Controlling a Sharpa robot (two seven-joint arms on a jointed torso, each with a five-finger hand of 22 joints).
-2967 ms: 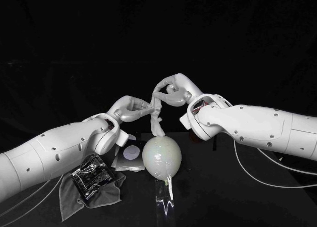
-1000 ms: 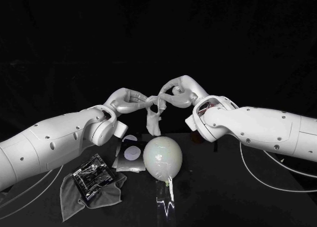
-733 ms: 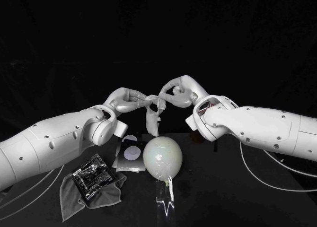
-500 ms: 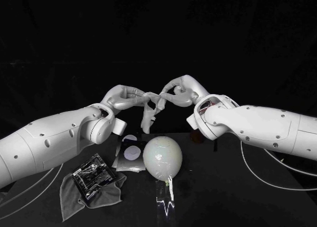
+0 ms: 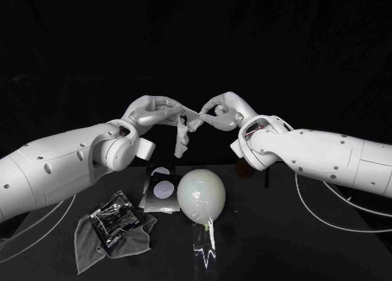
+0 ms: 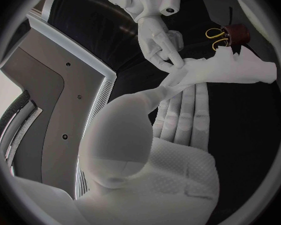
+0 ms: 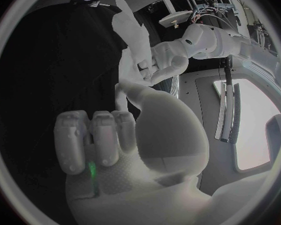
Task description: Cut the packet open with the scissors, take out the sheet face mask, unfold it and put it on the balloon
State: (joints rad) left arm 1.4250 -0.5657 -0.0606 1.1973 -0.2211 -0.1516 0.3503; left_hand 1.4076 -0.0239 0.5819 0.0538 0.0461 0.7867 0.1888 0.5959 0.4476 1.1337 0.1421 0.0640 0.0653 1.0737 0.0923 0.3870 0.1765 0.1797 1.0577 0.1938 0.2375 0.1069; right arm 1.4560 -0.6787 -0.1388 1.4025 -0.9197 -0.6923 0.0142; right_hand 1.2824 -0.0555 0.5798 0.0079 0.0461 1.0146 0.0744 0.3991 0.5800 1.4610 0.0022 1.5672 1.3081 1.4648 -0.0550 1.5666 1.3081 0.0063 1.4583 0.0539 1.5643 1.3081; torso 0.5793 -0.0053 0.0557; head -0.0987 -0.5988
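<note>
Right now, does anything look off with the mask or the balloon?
The mask looks odd: it hangs as a narrow, bunched strip, pinched at its top between the left hand and the right hand, not spread open. The balloon lies below it and looks intact. Nothing looks spilled.

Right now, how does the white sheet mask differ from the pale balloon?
The white sheet face mask hangs in the air, pinched between the left hand and right hand; the pale egg-shaped balloon lies on the black table, untouched. The mask is narrow and bunched; the balloon is round and smooth. Both are pale.
</note>
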